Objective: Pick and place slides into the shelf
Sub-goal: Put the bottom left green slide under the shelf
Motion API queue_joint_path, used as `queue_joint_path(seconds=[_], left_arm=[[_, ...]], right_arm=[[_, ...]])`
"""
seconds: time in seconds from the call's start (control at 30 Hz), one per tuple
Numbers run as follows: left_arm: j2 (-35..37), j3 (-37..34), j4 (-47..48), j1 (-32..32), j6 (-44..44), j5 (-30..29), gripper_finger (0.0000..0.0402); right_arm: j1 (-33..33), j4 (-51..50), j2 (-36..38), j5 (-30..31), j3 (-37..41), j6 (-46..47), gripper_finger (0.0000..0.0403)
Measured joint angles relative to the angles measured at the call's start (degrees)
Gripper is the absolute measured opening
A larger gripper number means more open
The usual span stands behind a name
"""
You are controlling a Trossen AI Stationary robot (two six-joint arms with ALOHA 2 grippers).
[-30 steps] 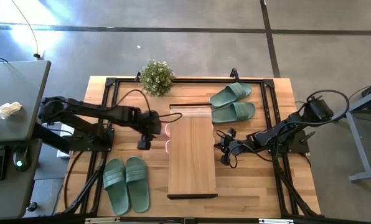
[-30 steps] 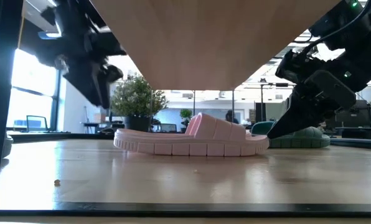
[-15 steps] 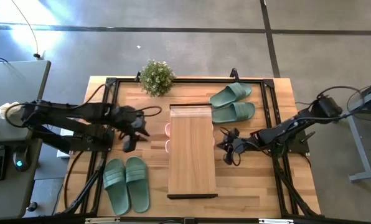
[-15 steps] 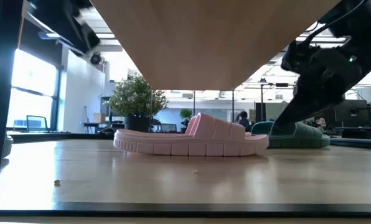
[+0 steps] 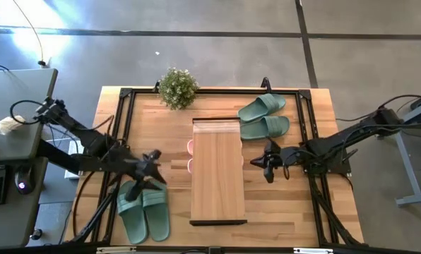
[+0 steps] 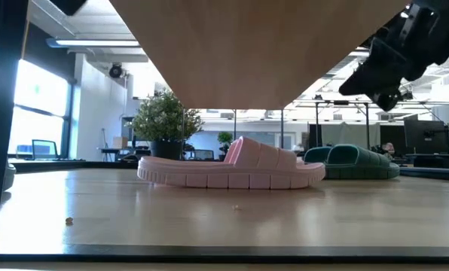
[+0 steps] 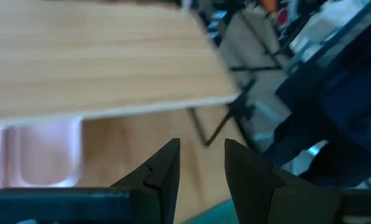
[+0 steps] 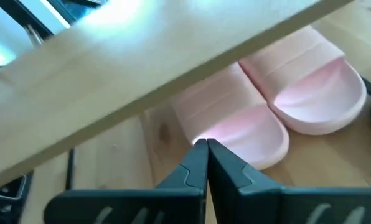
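**Pink pair shelved, green pairs still to fetch**

My left fingers hang partly parted and hold nothing, just above the near pair of sage-green rubber slides lying side by side on the wooden table. I judge this pair is my next pick: I need to drop onto one wide strap, close on it and carry it across to the long light-wood plank shelf. My right fingers are pressed together with nothing between them, hovering just beside the shelf's right edge. Under the shelf's top plank sit the two pale pink slides, side by side, soles flat. Farther off, the second sage-green pair lies just beside the shelf's far right corner, not yet stowed. A small potted plant stands at the table's far edge
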State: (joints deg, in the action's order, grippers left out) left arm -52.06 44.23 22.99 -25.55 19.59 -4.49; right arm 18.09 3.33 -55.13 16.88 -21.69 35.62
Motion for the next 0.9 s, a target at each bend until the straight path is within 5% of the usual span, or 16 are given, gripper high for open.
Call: queue_joint_path(seconds=[0.17, 0.63, 0.9], left_arm=[[-4.82, 1.11, -1.12, -6.42, 4.88, -3.40, 0.0111], [-27.94, 23.25, 42.56, -16.59, 20.13, -12.01, 0.0110], [-36.48, 25.13, 47.98, -23.46, 32.35, -17.84, 0.0110]], right_arm=[[0.00, -1.74, 3.02, 0.02, 0.00, 0.17, 0.0000], [-0.09, -2.49, 3.47, -0.22, 0.00, 0.58, 0.0000], [-0.09, -3.45, 3.47, -0.98, 0.00, 0.58, 0.0000]])
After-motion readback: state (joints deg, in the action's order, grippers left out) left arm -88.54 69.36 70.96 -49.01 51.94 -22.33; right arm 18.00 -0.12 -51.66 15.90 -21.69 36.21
